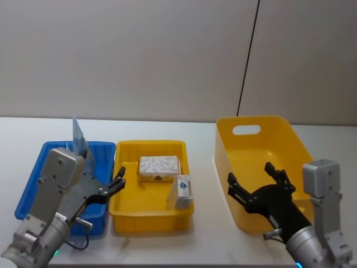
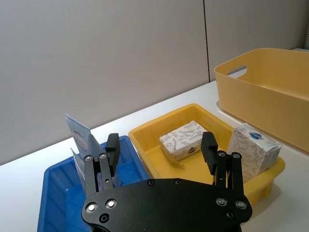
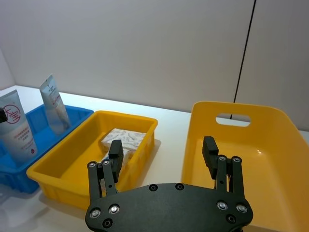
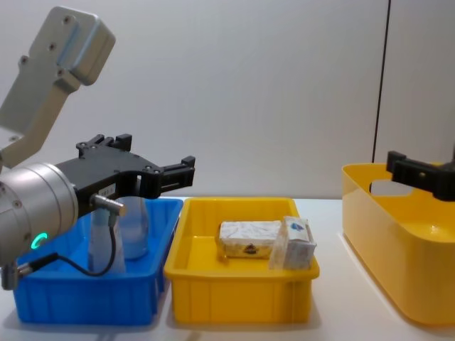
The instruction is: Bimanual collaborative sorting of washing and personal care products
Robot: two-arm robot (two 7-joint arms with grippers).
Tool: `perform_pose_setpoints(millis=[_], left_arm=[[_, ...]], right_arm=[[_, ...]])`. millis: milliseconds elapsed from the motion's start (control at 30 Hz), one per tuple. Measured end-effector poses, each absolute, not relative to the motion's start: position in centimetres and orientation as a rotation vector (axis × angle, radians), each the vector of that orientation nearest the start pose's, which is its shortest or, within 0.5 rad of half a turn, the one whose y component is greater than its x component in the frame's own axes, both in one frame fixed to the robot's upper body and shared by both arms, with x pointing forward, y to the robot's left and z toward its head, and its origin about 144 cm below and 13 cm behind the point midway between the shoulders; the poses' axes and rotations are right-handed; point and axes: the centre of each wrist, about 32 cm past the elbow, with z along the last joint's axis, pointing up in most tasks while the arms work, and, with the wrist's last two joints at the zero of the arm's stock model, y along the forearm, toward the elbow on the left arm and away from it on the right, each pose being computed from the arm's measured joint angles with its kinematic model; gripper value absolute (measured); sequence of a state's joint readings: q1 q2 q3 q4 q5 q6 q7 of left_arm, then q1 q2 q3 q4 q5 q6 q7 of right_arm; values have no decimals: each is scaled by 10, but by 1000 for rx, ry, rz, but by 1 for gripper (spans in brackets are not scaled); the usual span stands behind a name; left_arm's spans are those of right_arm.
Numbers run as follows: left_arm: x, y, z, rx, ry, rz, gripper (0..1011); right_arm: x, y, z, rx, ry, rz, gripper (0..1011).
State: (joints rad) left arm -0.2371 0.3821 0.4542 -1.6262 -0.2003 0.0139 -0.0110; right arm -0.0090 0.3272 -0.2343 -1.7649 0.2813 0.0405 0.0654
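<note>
1. While the left gripper (image 1: 114,187) hovers over the blue bin's (image 1: 30,187) right edge, fingers spread and empty, the white marbled block (image 1: 159,166) lies just to its right in the small yellow tray (image 1: 150,220). The block's long axis runs across the table.
2. The small white packet (image 1: 183,190) stands upright at that tray's front right, just beside the block.
3. The right gripper (image 1: 251,174), fingers likewise spread on nothing, hangs over the large yellow bin (image 1: 279,125). I judge the left arm nearer to both.
4. The pale-blue pouches (image 3: 17,128) stand upright in the blue bin. The right wrist view shows two clearly, one with a red logo, whereas in the head view the left arm covers most of them.
</note>
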Motion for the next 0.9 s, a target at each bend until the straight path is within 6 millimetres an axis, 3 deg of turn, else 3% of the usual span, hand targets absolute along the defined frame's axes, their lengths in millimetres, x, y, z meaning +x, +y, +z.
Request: perform_pose_setpoints(millis=[500,900], left_arm=[[492,198,1204,61,-268,1124,1001],[492,198,1204,61,-268,1124,1001]], right_arm=[[459,-185,1191,-30,4,-1232,1004],[478,-159,1195,-116,107,-1245,1003]])
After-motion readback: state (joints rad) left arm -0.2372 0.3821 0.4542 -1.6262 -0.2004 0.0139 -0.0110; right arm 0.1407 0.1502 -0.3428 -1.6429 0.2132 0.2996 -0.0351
